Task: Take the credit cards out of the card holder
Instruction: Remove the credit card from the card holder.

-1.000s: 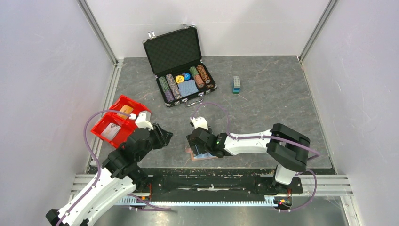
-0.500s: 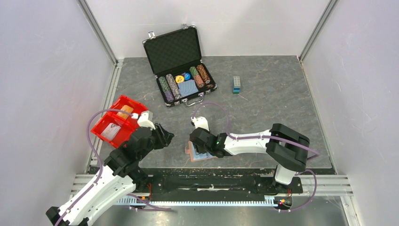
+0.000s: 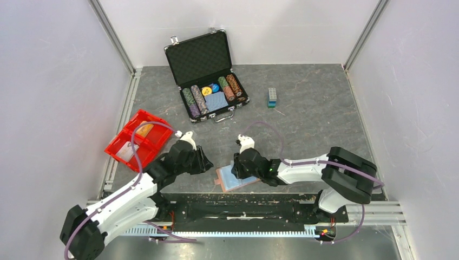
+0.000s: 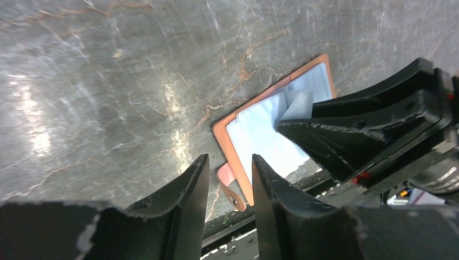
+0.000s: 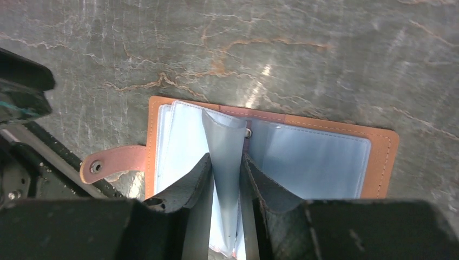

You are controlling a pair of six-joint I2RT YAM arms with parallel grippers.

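Note:
The card holder [image 3: 230,181] lies open near the table's front edge, brown leather with light-blue sleeves [image 5: 319,154]. My right gripper [image 5: 225,157] is shut on one sleeve [image 5: 224,135] that stands up from the spine; I cannot tell whether a card is in it. In the top view it [image 3: 238,172] sits over the holder's right half. My left gripper [image 4: 228,158] hovers just left of the holder [image 4: 254,135], open with a narrow gap. The closing tab [image 4: 230,187] shows through that gap, apart from both fingers. An orange-yellow credit card [image 3: 144,130] and a pale one [image 3: 125,153] lie in the red bin [image 3: 157,140].
A black poker-chip case [image 3: 200,59] stands open at the back with chips and a blue deck. A small blue-green block [image 3: 272,97] lies to its right. The table's front rail [image 3: 243,197] runs right in front of the holder. The left gripper [image 3: 207,162] is close to the right one.
My left arm has swung right, from beside the red bin to the holder's left edge. The right gripper has shifted right and closed onto a sleeve.

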